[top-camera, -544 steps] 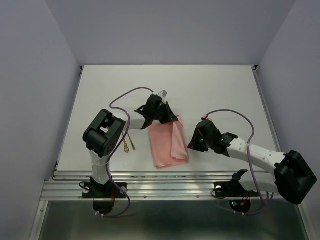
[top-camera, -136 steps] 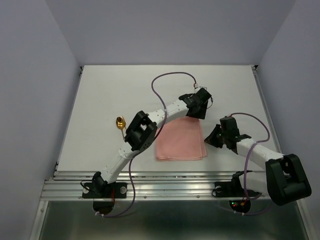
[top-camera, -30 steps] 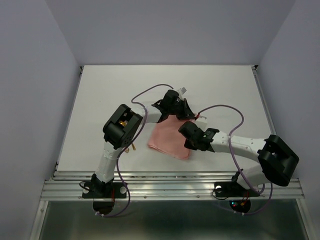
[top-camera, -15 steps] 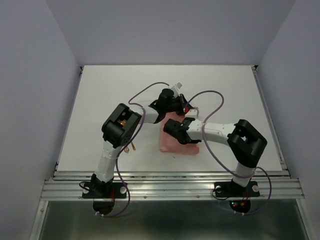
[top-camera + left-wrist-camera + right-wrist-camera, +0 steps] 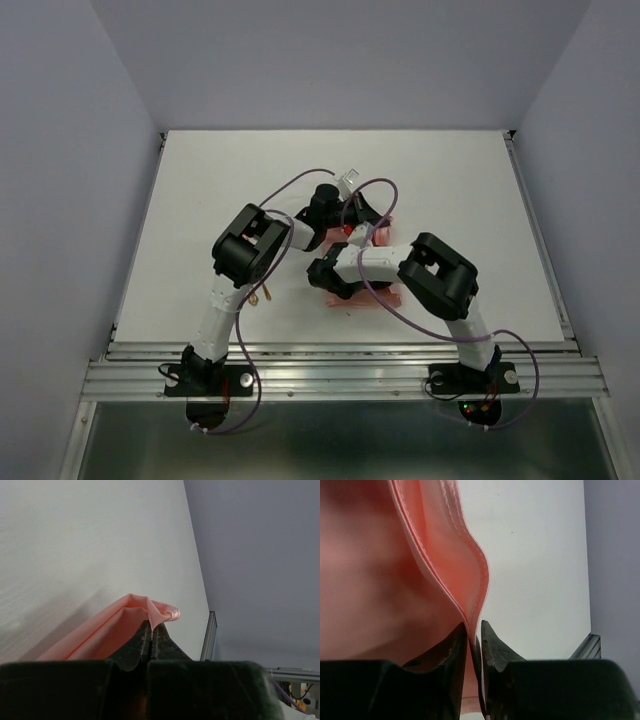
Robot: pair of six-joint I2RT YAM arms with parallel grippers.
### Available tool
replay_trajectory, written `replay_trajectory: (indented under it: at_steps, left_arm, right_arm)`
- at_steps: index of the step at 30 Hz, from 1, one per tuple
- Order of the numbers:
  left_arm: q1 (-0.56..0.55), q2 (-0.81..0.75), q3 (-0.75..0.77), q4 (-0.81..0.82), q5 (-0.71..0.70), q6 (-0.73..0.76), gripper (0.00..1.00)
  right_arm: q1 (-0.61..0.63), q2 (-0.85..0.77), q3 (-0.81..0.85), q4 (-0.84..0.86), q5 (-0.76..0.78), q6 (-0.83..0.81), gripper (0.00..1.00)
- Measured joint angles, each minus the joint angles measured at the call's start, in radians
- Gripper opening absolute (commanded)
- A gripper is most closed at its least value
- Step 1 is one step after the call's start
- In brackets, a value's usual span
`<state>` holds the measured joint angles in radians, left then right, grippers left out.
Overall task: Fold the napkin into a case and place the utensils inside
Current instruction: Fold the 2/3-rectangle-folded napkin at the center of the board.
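Your left gripper [image 5: 151, 630] is clenched on a bunched corner of the napkin [image 5: 100, 635], apparently to carry the fold. Your right gripper [image 5: 474, 632] straddles the hem, and you cannot tell whether it grips. The napkin lies mid-table [image 5: 200, 190], with the utensils [image 5: 263, 294] to its left.

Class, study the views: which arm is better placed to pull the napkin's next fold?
Left, probably. The left fingers are shut on a bunched corner of the napkin, ready to pull. The right fingers stand slightly apart at the hem, their hold uncertain.
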<state>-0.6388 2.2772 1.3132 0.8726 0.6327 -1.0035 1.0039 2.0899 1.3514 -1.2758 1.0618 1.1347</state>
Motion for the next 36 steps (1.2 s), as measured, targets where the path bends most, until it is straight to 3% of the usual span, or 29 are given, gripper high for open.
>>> replay_trajectory:
  at_steps: [4,9,16,26,36]
  left_arm:
    - [0.011,0.023,-0.026,0.034,0.020,0.000,0.00]
    - [0.026,0.038,-0.069,0.075,0.039,0.000,0.00]
    - [0.039,0.039,-0.102,0.127,0.055,-0.005,0.00]
    - [0.040,0.039,-0.129,0.166,0.064,-0.013,0.00]
    - [0.040,0.039,-0.162,0.188,0.074,-0.012,0.00]
  right_arm:
    - [0.011,0.001,0.010,0.017,-0.005,-0.019,0.35]
    - [0.012,-0.128,-0.074,0.210,-0.096,-0.130,0.42]
    - [0.012,-0.306,-0.174,0.452,-0.235,-0.220,0.44]
    - [0.012,-0.325,-0.309,0.707,-0.382,-0.254,0.41]
    - [-0.005,-0.410,-0.417,0.860,-0.475,-0.268,0.47]
